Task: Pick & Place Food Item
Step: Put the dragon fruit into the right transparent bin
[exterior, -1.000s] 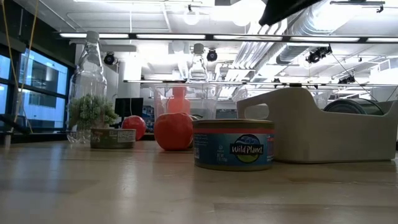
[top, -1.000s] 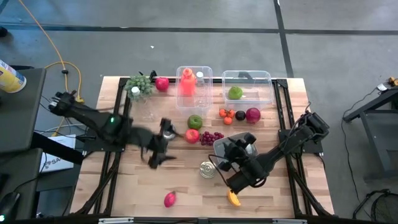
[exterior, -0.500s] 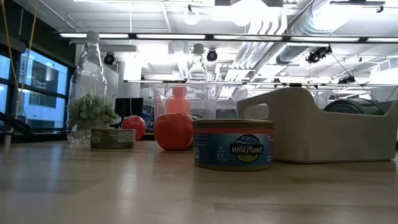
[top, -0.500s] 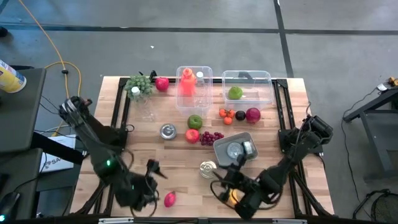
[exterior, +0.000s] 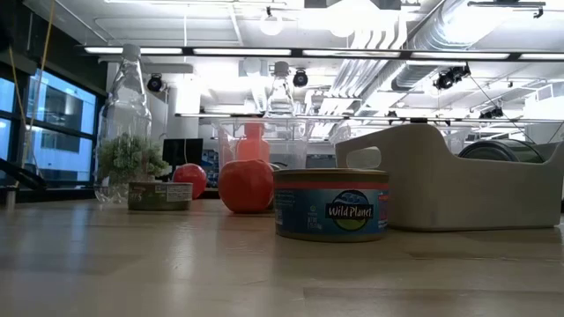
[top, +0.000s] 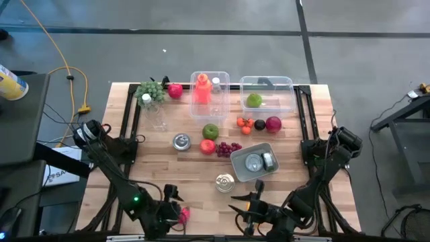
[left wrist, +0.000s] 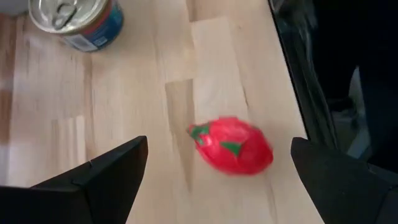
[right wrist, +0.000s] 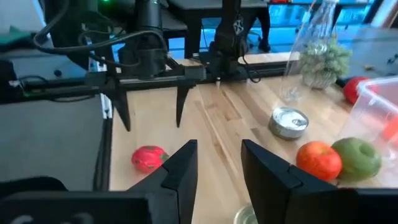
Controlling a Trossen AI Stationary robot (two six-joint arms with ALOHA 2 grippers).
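As the left arm hangs low at the near edge of the surface (top: pixel 134 154), we see the left gripper (left wrist: pixel 217 171) with its jaws spread wide, one on each side of the red dragon fruit (left wrist: pixel 231 144), which lies on the wood between them and a little ahead, touching neither. Beyond the jaws stands a blue tin can (left wrist: pixel 78 22). We judge the step in hand to be the approach for a grasp. To do it well, we would advance until the fruit sits fully between the jaws, keep it centred so that neither finger nudges it toward the nearby surface edge, and close across its narrower axis. The right gripper (right wrist: pixel 217 163) waits just beside, at the same near edge, its jaws narrowly parted on nothing that we can see. A white bin (top: pixel 252 161) stands farther off.
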